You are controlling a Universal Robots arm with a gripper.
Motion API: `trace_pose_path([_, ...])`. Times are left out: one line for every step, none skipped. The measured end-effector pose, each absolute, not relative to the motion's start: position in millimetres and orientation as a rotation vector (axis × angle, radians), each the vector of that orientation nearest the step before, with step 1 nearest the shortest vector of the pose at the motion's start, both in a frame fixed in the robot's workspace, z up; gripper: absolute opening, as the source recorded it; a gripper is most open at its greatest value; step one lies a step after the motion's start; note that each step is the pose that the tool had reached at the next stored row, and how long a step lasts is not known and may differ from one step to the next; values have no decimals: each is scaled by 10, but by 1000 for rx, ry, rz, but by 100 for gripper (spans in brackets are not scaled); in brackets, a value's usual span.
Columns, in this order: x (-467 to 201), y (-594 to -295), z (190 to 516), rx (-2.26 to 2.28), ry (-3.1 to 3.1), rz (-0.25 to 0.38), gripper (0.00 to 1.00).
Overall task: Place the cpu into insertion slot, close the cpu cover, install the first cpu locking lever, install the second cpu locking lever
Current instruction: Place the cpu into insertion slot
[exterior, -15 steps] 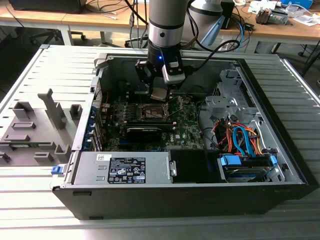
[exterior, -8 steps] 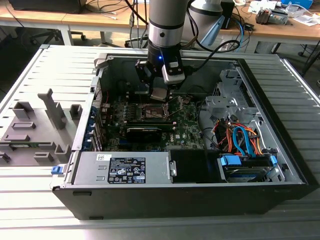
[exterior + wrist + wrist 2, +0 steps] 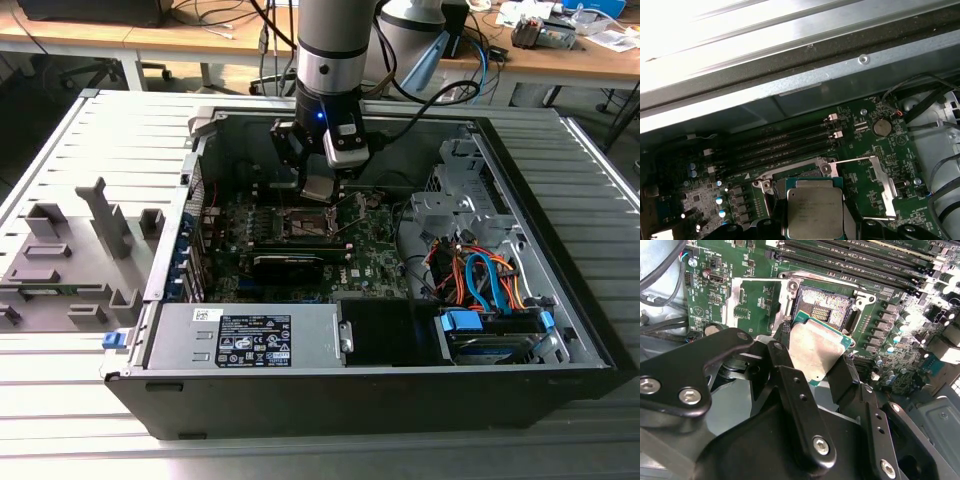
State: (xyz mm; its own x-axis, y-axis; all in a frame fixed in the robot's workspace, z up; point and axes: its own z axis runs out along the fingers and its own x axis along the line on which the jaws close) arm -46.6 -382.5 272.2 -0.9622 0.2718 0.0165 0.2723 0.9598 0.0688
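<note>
My gripper (image 3: 318, 186) hangs inside the open computer case, shut on the cpu (image 3: 318, 189), a flat silvery square with a green edge. In both wrist views the cpu (image 3: 817, 347) (image 3: 815, 212) sits tilted between the black fingers (image 3: 782, 362), a little above the motherboard. The insertion slot (image 3: 826, 307) lies just beyond the chip, open and dark, with its pin field showing. The cpu cover (image 3: 733, 300), a thin silver frame, is swung open to one side of the socket. In the first wrist view the cover (image 3: 885, 185) lies flat beside the held chip.
Long black memory slots (image 3: 785, 142) run beside the socket. A long black card (image 3: 290, 262) lies across the board in front of it. The power supply (image 3: 250, 335), a drive bay with orange and blue cables (image 3: 480, 285) and the case walls hem in the board. A grey fixture (image 3: 70, 250) stands outside.
</note>
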Motion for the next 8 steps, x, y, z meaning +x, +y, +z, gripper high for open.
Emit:
trace_pose_path([-466,-3825,2722,-432,-3103,-110,54])
trace_pose_path([-466,-3825,2721,-435,-3103,-110,54])
trace_pose_path([-466,-3825,2721,-436,-3102,-110,54])
trace_pose_path([-466,-3825,2721,-438,-3102,-110,54])
trace_pose_path([-466,-3825,2721,-439,-3102,-110,54])
trace_pose_path([-466,-3825,2721,-440,-3102,-109,54])
trace_pose_path([-466,-3825,2721,-442,-3102,-109,54])
trace_pose_path([-466,-3825,2721,-443,-3102,-109,54])
